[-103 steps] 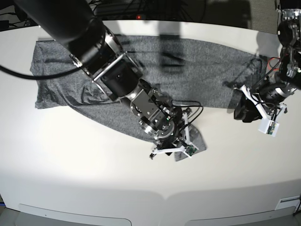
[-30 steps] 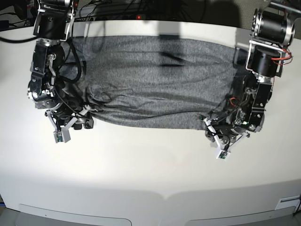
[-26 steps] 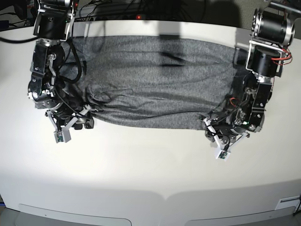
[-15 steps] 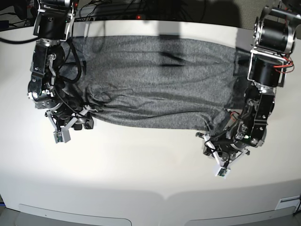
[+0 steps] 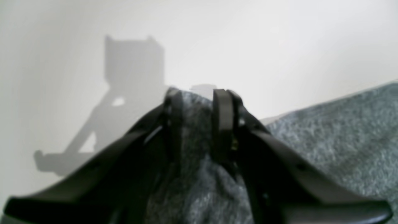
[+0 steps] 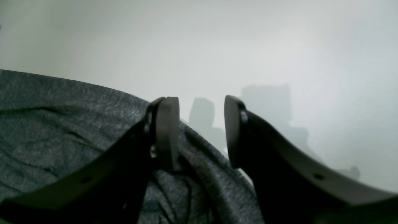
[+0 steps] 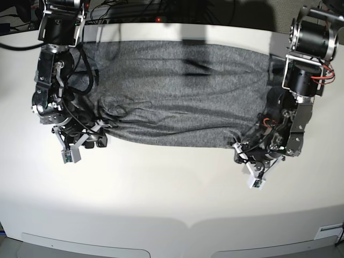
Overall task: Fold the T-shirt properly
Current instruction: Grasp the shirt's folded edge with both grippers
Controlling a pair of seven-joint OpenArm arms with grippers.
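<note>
A heather-grey T-shirt (image 7: 177, 94) lies spread across the far half of a white table (image 7: 161, 199), stretched from roughly 9 o'clock to 3 o'clock in the base view, its near hem running as a long, slightly rumpled edge. Two robot arms work that hem from opposite corners. At about 4 o'clock, the left gripper (image 5: 197, 124) has its jaws drawn close on a bunched ridge of the grey knit, which fills the narrow gap between the two black fingers (image 5: 222, 121); the cloth rises off the table there. At about 8 o'clock, the right gripper (image 6: 200, 133) stands with its jaws partly apart over a fold at the shirt's corner: fabric lies against the one finger (image 6: 166, 130), while bare table shows through the gap beside the other. Creases gather in the shirt near that corner.
</note>
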